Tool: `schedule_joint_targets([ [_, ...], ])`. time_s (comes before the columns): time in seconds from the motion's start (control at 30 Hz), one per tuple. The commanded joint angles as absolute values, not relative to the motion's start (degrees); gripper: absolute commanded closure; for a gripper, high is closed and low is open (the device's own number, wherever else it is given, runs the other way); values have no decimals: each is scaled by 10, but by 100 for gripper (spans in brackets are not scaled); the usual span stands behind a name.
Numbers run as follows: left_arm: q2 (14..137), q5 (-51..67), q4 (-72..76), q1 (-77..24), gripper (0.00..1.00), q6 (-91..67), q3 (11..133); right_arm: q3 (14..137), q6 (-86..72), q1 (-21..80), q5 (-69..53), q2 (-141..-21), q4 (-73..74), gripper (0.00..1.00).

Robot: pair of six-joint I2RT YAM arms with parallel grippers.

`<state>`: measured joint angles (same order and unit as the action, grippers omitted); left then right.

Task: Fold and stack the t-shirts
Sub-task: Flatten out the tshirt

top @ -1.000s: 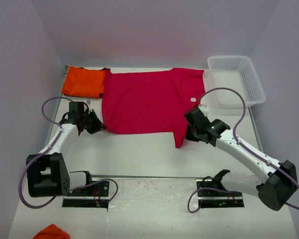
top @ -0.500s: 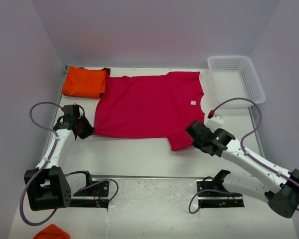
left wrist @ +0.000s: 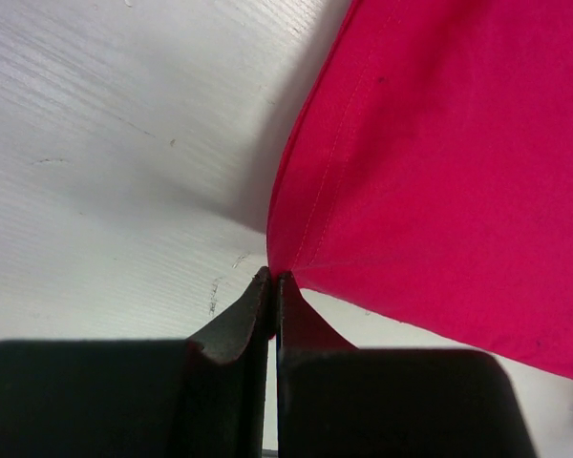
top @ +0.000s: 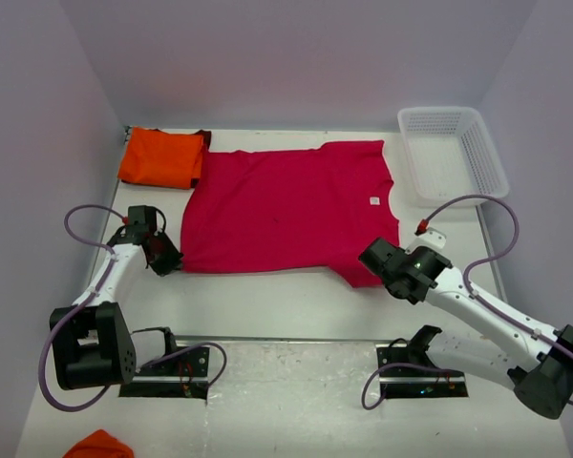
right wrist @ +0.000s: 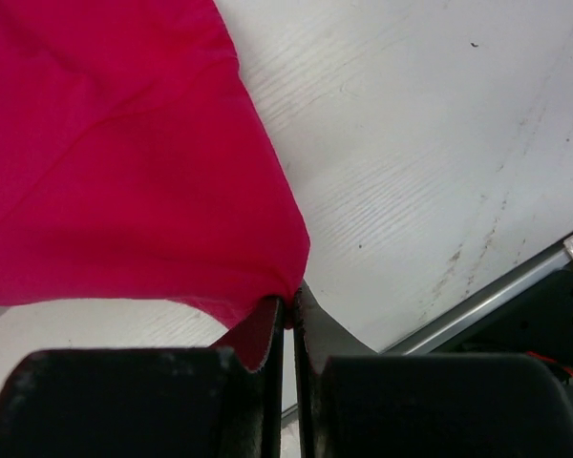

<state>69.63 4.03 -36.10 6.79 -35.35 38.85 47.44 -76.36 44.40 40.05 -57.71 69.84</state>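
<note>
The crimson-pink t-shirt (top: pixel 286 205) lies spread flat in the middle of the table. My left gripper (top: pixel 175 264) is shut on its near left hem corner (left wrist: pixel 272 262). My right gripper (top: pixel 371 270) is shut on its near right sleeve corner (right wrist: pixel 286 286). Both hold the cloth low over the table. The orange t-shirt (top: pixel 159 157) with a dark maroon edge lies folded at the far left, apart from both grippers.
A white lattice basket (top: pixel 454 153) stands at the far right. An orange cloth piece (top: pixel 100 446) shows at the bottom left edge. A metal rail (top: pixel 296 342) and the arm bases run along the near edge. Walls close in on the left, far side and right.
Both grippers pulled the pink t-shirt's near edge toward me and apart. The shirt now lies flatter and wider. The right sleeve, folded under before, is drawn out to the right.
</note>
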Motion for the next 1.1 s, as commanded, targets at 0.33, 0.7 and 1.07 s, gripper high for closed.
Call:
schedule_joint_targets([
  [0.33, 696, 69, -373, 72, 100, -350, 388, 508, -945, 522, 437, -600, 861, 100],
  [0.7, 736, 82, -347, 71, 100, -334, 440, 504, -805, 462, 425, -592, 740, 100],
  [1.07, 809, 51, -303, 69, 100, -319, 532, 575, -451, 273, 339, -689, 486, 100],
])
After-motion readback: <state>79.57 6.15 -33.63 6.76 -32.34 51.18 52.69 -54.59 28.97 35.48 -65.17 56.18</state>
